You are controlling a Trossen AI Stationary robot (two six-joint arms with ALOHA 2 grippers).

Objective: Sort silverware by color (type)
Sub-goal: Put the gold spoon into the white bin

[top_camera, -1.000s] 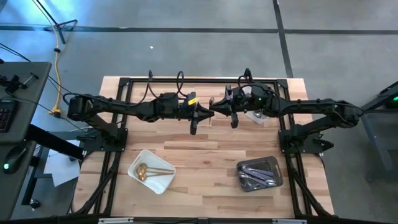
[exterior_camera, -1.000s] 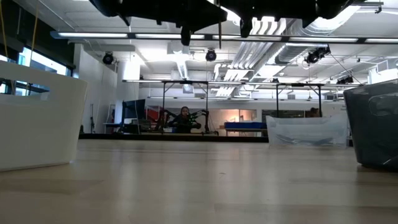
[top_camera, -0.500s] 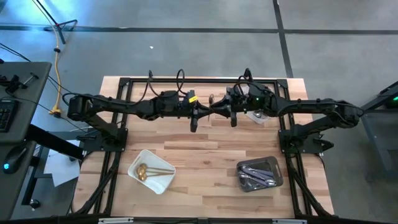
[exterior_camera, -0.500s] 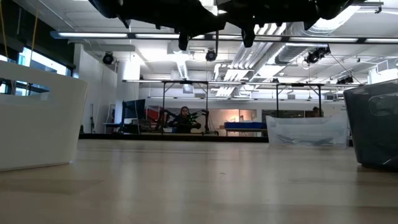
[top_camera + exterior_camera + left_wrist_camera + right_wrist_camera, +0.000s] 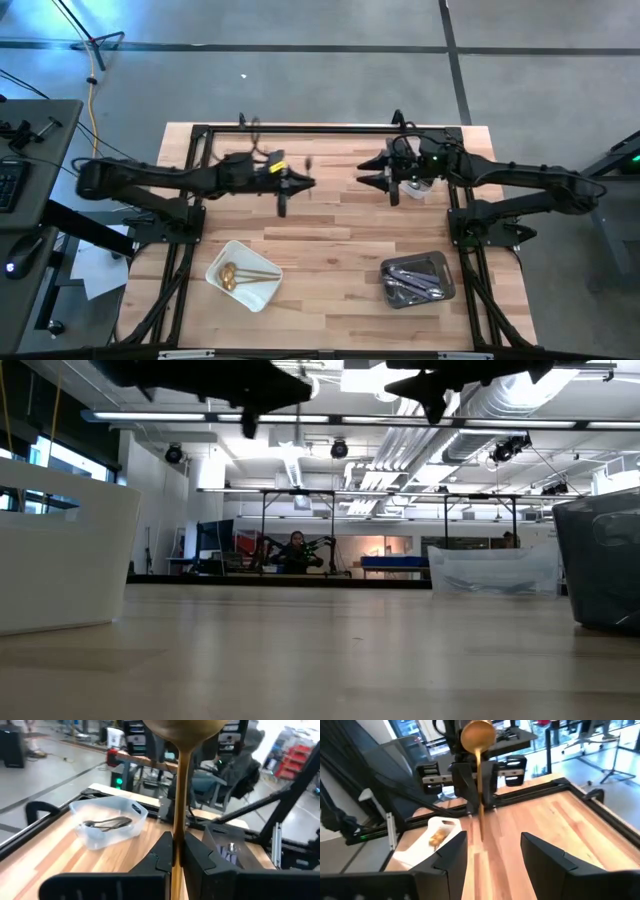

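Holding a gold spoon (image 5: pixel 178 795) upright by its handle, the left gripper (image 5: pixel 283 190) hangs above the tabletop (image 5: pixel 340 235) at about 10 o'clock from centre, its fingers pinched tight on the thin shaft. The right gripper (image 5: pixel 392 182) waits at 1 o'clock, partly open and empty. The spoon looks light, stiff and slick (polished metal), so I judge a grip low on the handle safest against twisting. More gold spoons (image 5: pixel 238 272) lie in the white tray (image 5: pixel 262 295) at 7 o'clock, grey ones in the dark tray (image 5: pixel 446 278) at 5 o'clock. Only the left wrist view shows black utensils (image 5: pixel 107 823) inside a clear tray (image 5: pixel 137 817), partly hidden from above.
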